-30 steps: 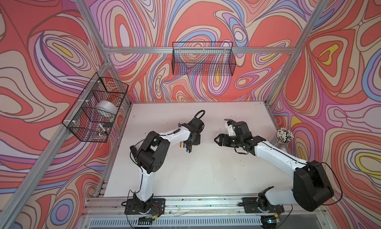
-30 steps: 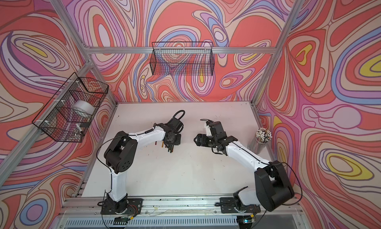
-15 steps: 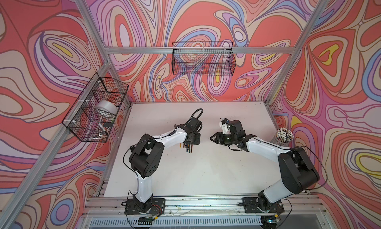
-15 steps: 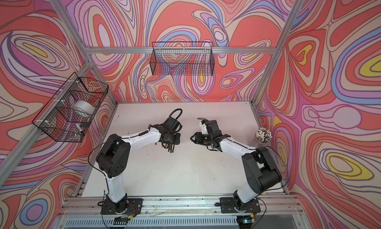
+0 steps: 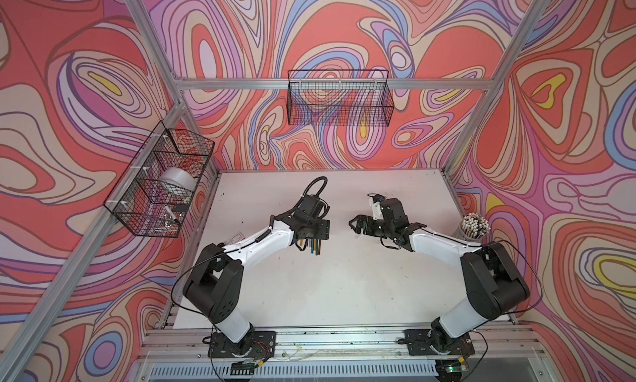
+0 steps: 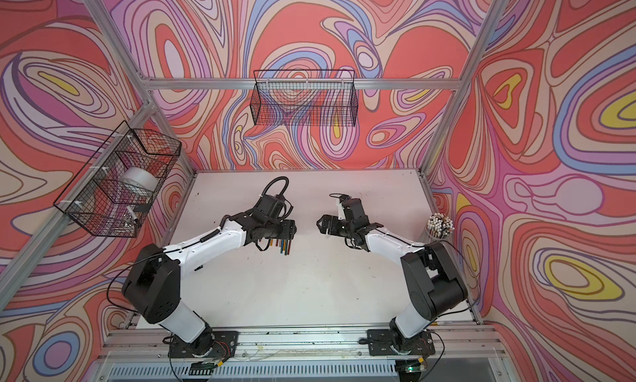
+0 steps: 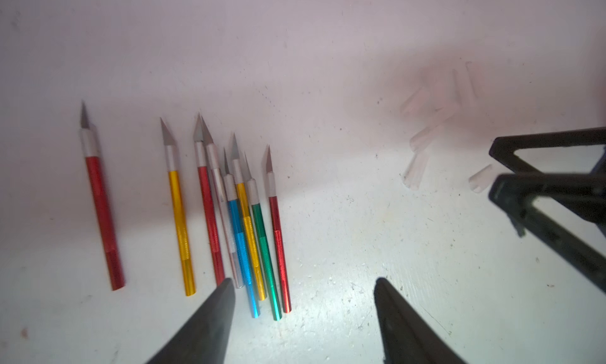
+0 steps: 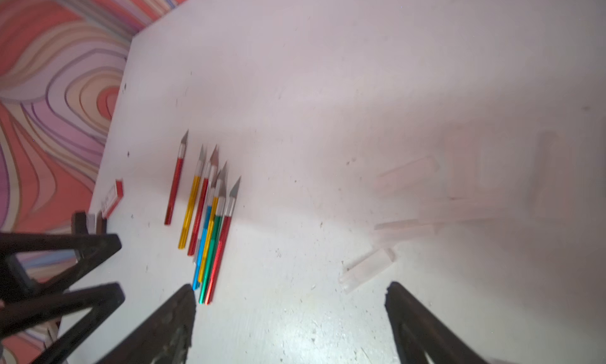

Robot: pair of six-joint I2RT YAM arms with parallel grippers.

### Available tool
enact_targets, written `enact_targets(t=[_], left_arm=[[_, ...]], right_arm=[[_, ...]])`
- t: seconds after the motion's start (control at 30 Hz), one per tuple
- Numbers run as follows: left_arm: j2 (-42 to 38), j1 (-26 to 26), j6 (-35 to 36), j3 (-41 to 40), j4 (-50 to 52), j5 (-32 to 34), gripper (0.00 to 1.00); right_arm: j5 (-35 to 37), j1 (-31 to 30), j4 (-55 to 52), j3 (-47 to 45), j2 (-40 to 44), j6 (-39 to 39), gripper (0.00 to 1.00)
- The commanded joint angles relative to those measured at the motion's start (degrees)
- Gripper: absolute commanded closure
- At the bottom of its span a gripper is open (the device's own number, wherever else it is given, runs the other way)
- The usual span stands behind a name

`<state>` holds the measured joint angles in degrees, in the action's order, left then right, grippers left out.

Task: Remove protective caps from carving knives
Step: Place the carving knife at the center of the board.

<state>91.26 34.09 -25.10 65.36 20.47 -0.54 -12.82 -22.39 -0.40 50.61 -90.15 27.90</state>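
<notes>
Several carving knives [image 7: 262,234] with red, gold, blue and green handles lie side by side on the white table, all blades bare. They also show as a cluster of carving knives [image 8: 210,228] in the right wrist view and as carving knives [image 5: 313,248] under the left wrist in both top views [image 6: 284,248]. Several translucent protective caps [image 7: 416,172] lie loose beside them, one cap [image 8: 367,270] just ahead of my right gripper. My left gripper [image 7: 305,280] [image 5: 318,230] hangs open and empty above the handle ends. My right gripper [image 8: 292,285] [image 5: 354,223] is open and empty, facing it.
A cup of white-tipped sticks [image 5: 475,225] stands at the table's right edge. A wire basket [image 5: 161,187] holding a tape roll hangs on the left wall, and another wire basket [image 5: 339,101] hangs on the back wall. A small red-and-white label [image 8: 113,195] lies near the left edge.
The right gripper has shifted slightly left, toward the left gripper. The left gripper has stayed over the knives.
</notes>
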Motion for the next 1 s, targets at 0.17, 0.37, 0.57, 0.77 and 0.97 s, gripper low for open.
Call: enact_targets(t=[0.17, 0.37, 0.57, 0.77, 0.97], left_arm=[[-10.45, -4.22, 7.10, -4.97, -1.58, 13.55, 0.00], [-17.49, -11.19, 11.00, -11.95, -6.32, 15.00, 0.00], [-23.73, -16.89, 11.98, -23.79, -17.88, 22.29, 0.00], [-27.13, -24.99, 13.43, -31.36, -23.31, 18.07, 0.00], [-25.57, -26.73, 20.41, -43.31, -44.43, 16.53, 0.00]], right_arm=[[16.04, 5.30, -0.47, -1.86, 6.63, -7.08, 0.02], [25.86, 9.08, 19.59, -13.11, 11.73, -9.93, 0.01], [31.25, 11.45, 27.17, -16.64, 10.61, -17.60, 0.02], [29.62, 16.08, 36.54, -22.03, 7.96, -19.64, 0.02], [29.36, 17.78, 46.97, -26.39, 3.37, -23.15, 0.02]])
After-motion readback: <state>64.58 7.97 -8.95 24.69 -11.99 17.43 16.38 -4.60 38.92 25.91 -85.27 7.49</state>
